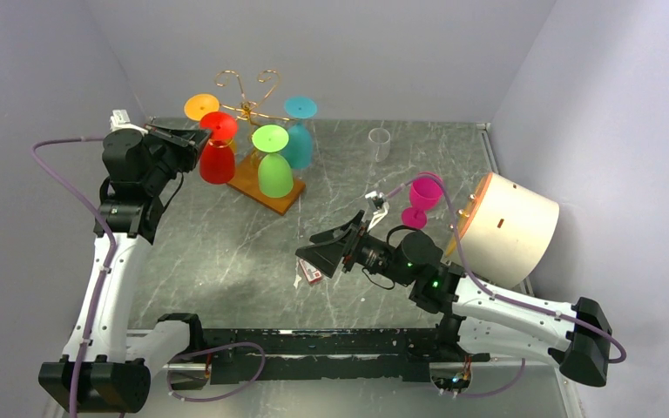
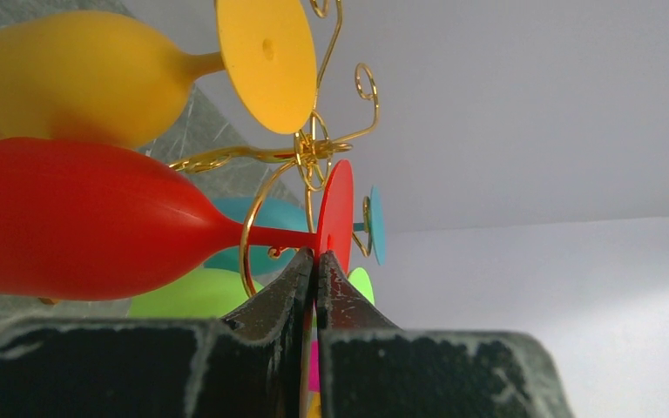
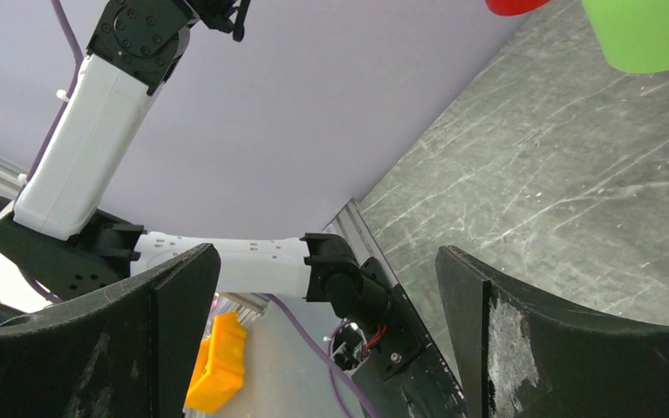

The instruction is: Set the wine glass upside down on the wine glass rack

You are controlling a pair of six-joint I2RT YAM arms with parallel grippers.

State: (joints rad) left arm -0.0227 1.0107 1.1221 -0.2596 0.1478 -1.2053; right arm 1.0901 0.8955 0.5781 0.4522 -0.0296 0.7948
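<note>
The red wine glass hangs upside down at the left side of the wine glass rack, a gold wire stand on a brown wooden base. My left gripper is shut on the rim of the glass's round foot. In the left wrist view the jaws pinch the red foot disc, and the stem crosses a curved gold arm. My right gripper hovers open over the table's middle, with nothing between its fingers.
Orange, green and teal glasses hang upside down on the rack. A pink glass stands upright beside a white drum at the right. A clear cup stands at the back. A small red-and-white box lies below the right gripper.
</note>
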